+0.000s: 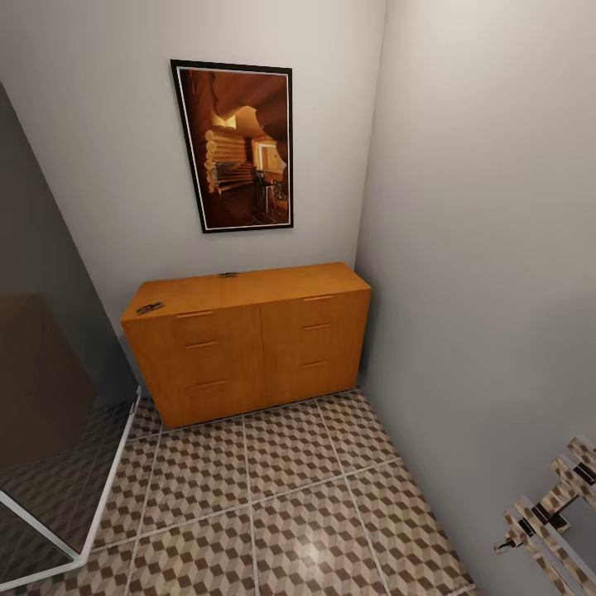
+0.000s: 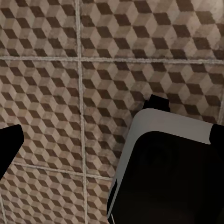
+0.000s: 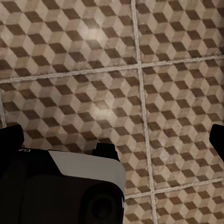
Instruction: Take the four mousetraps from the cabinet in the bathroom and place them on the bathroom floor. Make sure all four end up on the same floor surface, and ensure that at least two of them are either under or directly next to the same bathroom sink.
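Note:
The cabinet (image 1: 248,339), a low orange-brown chest of drawers with bar handles, stands against the far wall. Two small flat mousetraps lie on its top: one (image 1: 150,308) at the front left corner, another (image 1: 227,275) at the back edge near the middle. The bathroom floor (image 1: 273,497), tiled in a brown and beige cube pattern, stretches from the cabinet towards me. My left gripper (image 2: 112,140) hangs open over the tiles, black fingertips (image 2: 9,144) far apart. My right gripper (image 3: 114,137) is open over the floor too, with nothing between its fingertips (image 3: 217,140). The sink is out of view.
A glass shower screen with a white frame (image 1: 108,480) borders the floor on the left. A grey wall (image 1: 488,290) closes the right side. A slatted object in cube pattern (image 1: 550,513) sits at the bottom right. A framed picture (image 1: 240,145) hangs above the cabinet. My white and black base (image 2: 168,177) shows beneath the left gripper.

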